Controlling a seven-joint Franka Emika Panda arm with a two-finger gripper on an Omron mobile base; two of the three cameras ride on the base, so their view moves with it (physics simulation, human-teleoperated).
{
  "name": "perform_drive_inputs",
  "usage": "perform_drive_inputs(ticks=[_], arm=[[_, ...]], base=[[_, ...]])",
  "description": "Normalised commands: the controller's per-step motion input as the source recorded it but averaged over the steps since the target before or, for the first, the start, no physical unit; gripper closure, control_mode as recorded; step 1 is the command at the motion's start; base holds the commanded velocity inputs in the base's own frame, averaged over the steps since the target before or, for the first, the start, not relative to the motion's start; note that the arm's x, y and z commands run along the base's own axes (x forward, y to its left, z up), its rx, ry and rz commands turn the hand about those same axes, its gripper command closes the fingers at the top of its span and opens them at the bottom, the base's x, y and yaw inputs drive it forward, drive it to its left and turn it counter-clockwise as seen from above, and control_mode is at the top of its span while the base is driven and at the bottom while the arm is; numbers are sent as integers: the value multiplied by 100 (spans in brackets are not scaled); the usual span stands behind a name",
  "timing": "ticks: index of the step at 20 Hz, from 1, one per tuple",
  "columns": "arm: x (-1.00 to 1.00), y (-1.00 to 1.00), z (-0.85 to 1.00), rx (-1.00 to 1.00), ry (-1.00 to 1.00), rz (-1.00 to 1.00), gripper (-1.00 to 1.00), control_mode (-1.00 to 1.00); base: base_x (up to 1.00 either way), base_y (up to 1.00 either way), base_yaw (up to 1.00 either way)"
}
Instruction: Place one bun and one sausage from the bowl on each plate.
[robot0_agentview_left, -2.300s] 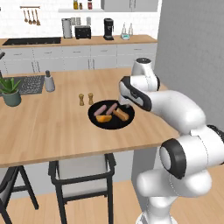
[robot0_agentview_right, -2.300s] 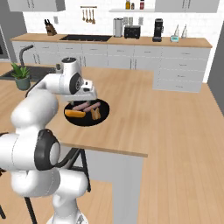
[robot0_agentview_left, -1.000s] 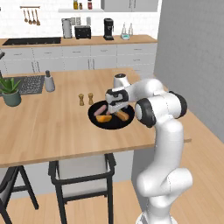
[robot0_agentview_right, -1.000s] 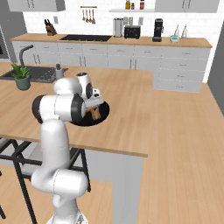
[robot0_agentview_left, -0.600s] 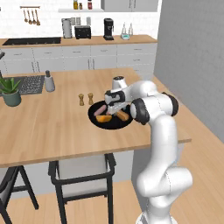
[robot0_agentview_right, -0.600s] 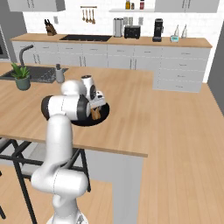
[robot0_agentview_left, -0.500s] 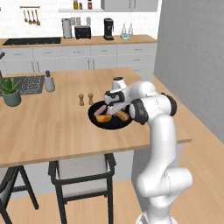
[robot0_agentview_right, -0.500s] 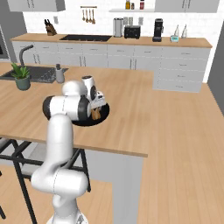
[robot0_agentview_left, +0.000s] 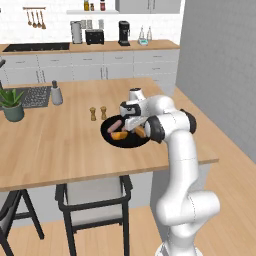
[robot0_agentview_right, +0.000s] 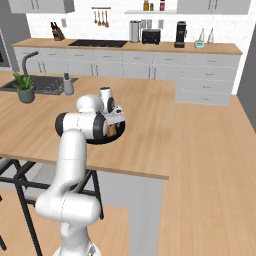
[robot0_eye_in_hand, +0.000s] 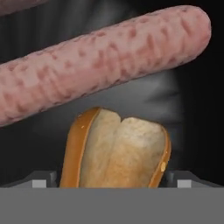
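1. You have the end effector (robot0_agentview_left: 131, 121) low over the black bowl (robot0_agentview_left: 109, 138) on the worktop (robot0_agentview_left: 55, 140), and in the hand view a bun (robot0_eye_in_hand: 116, 151) sits right between the finger tips with its split face towards the camera. Centre on it and come straight down, so the jaws take it across its short width.
2. Just beyond the bun lies a sausage (robot0_eye_in_hand: 100, 61), slantwise. Mind it: judging by how near they lie, a skewed descent could nudge it or pinch both.
3. The end effector is released. The tips are wide apart at the bottom of the hand view, and in the right base view the arm covers them.
4. From the left base view the bowl shows orange and pink pieces beside the hand, too small to count.
5. The right base view shows the bowl's rim (robot0_agentview_right: 116, 138) peeking past the forearm, its contents partly hidden. Find the plates before you lift.
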Motion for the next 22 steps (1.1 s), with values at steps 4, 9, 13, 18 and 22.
perform_drive_inputs(ticks=[4, 9, 13, 18, 22], arm=[[0, -1, -29, 0, 6, 0, -100, -100], [0, 0, -31, 0, 7, 0, 100, -100], [0, 0, -4, 0, 0, 0, 100, -100], [-33, 0, 48, 0, 0, 0, 100, -100], [-94, 0, 100, 4, -3, 0, 100, -100]], base=[[0, 0, 0], [0, 0, 0], [0, 0, 0], [0, 0, 0], [0, 0, 0]])
